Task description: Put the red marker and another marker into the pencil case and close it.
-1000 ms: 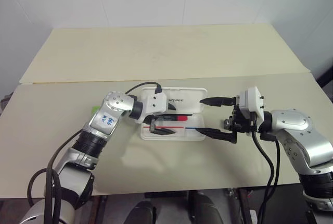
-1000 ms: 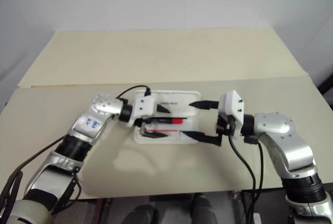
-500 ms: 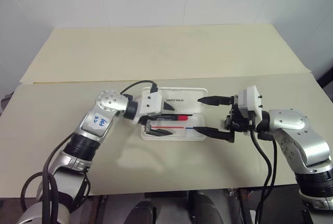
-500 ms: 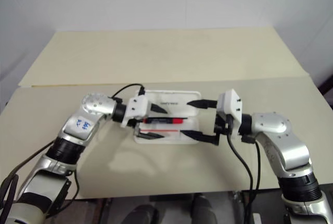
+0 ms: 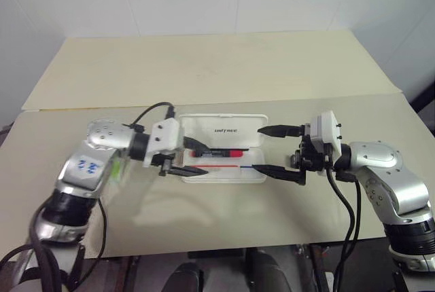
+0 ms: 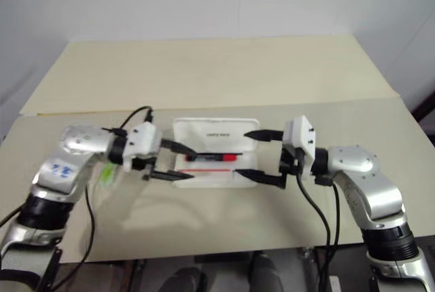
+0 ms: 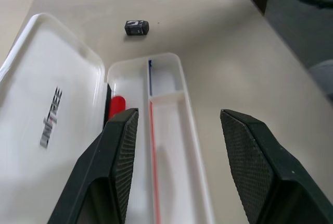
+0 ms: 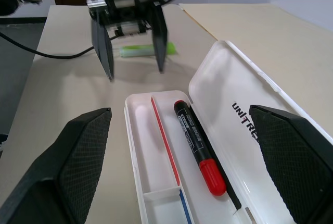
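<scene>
Red marker in the open case

The red marker (image 8: 199, 146) lies inside the open pencil case (image 5: 234, 130); the empty, spread left claw (image 5: 188, 158) and right claw (image 5: 270, 149) sit at its ends.

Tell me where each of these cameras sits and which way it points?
Left and right eye views: on the head, looking forward and down at the table; both arms show, left gripper and right gripper at either end of the open pencil case.
Left wrist view: on the left wrist, looking along its own fingers over the case.
Right wrist view: on the right wrist, facing the left gripper, the red marker and the green marker.
Shared: every view shows the case and the red marker.
</scene>
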You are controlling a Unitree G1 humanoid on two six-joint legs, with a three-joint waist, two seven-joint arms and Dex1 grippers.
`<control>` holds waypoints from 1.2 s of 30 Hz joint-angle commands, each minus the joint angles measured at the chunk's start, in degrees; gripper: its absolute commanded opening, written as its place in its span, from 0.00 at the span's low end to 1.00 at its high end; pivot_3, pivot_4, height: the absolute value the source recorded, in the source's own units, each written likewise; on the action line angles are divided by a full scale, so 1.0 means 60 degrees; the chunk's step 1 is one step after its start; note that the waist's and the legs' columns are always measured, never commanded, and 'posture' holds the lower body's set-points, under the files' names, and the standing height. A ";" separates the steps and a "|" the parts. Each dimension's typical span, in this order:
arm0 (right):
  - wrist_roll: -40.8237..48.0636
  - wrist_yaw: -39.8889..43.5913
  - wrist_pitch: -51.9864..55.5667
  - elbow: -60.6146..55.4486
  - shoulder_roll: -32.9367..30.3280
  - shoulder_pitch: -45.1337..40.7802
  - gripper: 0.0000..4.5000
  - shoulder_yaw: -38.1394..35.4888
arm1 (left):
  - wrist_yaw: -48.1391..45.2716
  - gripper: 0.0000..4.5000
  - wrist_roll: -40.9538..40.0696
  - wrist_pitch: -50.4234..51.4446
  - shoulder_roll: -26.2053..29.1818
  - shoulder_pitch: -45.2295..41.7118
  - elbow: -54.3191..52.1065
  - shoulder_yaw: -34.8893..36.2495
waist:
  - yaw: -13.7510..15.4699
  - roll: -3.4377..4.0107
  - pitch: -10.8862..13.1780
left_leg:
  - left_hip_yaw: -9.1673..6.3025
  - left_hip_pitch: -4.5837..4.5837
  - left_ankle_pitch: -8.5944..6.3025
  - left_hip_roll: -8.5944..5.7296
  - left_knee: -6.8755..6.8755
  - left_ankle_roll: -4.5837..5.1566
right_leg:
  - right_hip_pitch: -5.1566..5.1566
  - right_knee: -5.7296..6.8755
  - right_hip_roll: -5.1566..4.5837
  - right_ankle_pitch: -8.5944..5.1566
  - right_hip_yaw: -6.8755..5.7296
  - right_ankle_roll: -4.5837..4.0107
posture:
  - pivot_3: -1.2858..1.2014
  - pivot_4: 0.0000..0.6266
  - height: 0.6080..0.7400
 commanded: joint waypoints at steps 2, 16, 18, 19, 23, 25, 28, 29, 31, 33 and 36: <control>0.0072 0.0257 -0.0109 0.0039 0.0068 -0.0358 1.00 0.0008 | 0.0557 0.58 -0.0682 0.0740 0.0547 0.0688 -0.1142 0.1111 | 0.0000 0.0000 0.0000 | -0.0007 0.0001 0.0000 0.0000 0.0000 0.0000 | 0.0000 0.0000 0.0000 0.0000 0.0001 0.0000 | 0.52 0.24 1.00; -0.0170 0.0965 -0.0402 0.1070 0.0607 -0.1236 1.00 0.0560 | 0.4329 0.58 -0.0846 0.3661 0.0676 0.4581 -0.4338 0.4041 | -0.0029 0.0002 0.0001 | -0.0047 0.0005 -0.0014 0.0007 -0.0003 0.0002 | -0.0001 -0.0002 0.0006 -0.0003 0.0007 -0.0006 | 0.52 0.24 1.00; -0.0235 0.1104 -0.0481 0.1238 0.0713 -0.1407 1.00 0.0667 | 0.5034 0.62 -0.0703 0.4117 0.0438 0.5144 -0.4785 0.4400 | -0.0070 0.0002 0.0001 | -0.0048 0.0009 -0.0017 0.0010 -0.0004 -0.0002 | -0.0001 -0.0001 0.0007 -0.0004 0.0008 -0.0008 | 0.52 0.24 1.00; -0.0260 0.1137 -0.0493 0.1302 0.0741 -0.1461 1.00 0.0674 | 0.5305 0.66 -0.0659 0.4241 0.0329 0.5331 -0.4917 0.4524 | -0.0093 0.0002 0.0001 | -0.0047 0.0009 -0.0018 0.0010 -0.0004 -0.0002 | -0.0001 -0.0001 0.0007 -0.0005 0.0010 -0.0008 | 0.52 0.24 1.00; -0.0326 0.1303 -0.0546 0.1546 0.0760 -0.1605 1.00 0.0638 | 0.6247 0.92 -0.0386 0.4709 0.0007 0.6076 -0.5286 0.4804 | -0.0089 0.0002 0.0001 | -0.0050 0.0008 -0.0020 0.0011 -0.0004 -0.0005 | -0.0001 -0.0001 0.0011 -0.0006 0.0008 -0.0011 | 0.52 0.24 1.00; -0.0363 0.1427 -0.0610 0.1677 0.0759 -0.1651 1.00 0.0645 | 0.6771 0.99 0.0009 0.4620 -0.0115 0.6371 -0.5371 0.4734 | -0.0091 0.0002 0.0001 | -0.0049 0.0009 -0.0020 0.0011 -0.0004 -0.0006 | -0.0001 -0.0002 0.0011 -0.0006 0.0009 -0.0011 | 0.52 0.24 1.00; -0.0415 0.1545 -0.0703 0.1816 0.0856 -0.1760 1.00 0.0708 | 0.7391 0.99 0.0251 0.4804 -0.0399 0.6632 -0.5496 0.4789 | -0.0099 0.0002 0.0001 | -0.0047 0.0011 -0.0021 0.0012 -0.0004 -0.0007 | -0.0001 -0.0001 0.0011 -0.0007 0.0010 -0.0012 | 0.52 0.24 1.00; -0.0432 0.1597 -0.0745 0.1856 0.0907 -0.1809 1.00 0.0741 | 0.7633 0.99 0.0323 0.5012 -0.0499 0.6688 -0.5548 0.4826 | -0.0101 0.0002 0.0001 | -0.0047 0.0010 -0.0021 0.0013 -0.0004 -0.0008 | -0.0001 -0.0001 0.0014 -0.0007 0.0010 -0.0012 | 0.52 0.24 1.00; -0.0465 0.1670 -0.0801 0.1896 0.1000 -0.1873 1.00 0.0801 | 0.7957 0.99 0.0361 0.5317 -0.0652 0.6739 -0.5623 0.4903 | -0.0107 0.0002 0.0001 | -0.0047 0.0011 -0.0021 0.0014 -0.0004 -0.0009 | 0.0000 0.0000 0.0014 -0.0007 0.0010 -0.0013 | 0.52 0.24 1.00; -0.0493 0.1762 -0.0851 0.1896 0.1096 -0.1917 1.00 0.0881 | 0.8344 0.99 0.0512 0.5598 -0.0752 0.6736 -0.5698 0.4961 | -0.0111 0.0002 0.0001 | -0.0048 0.0012 -0.0023 0.0016 -0.0004 -0.0011 | -0.0001 0.0000 0.0017 -0.0007 0.0010 -0.0013 | 0.52 0.24 1.00; -0.0510 0.1786 -0.0842 0.1853 0.1235 -0.1942 1.00 0.0939 | 0.8732 0.99 0.0769 0.5963 -0.0700 0.6705 -0.5700 0.4962 | -0.0113 0.0002 0.0001 | -0.0049 0.0012 -0.0025 0.0021 -0.0004 -0.0016 | -0.0001 0.0000 0.0024 -0.0009 0.0010 -0.0016 | 0.52 0.24 1.00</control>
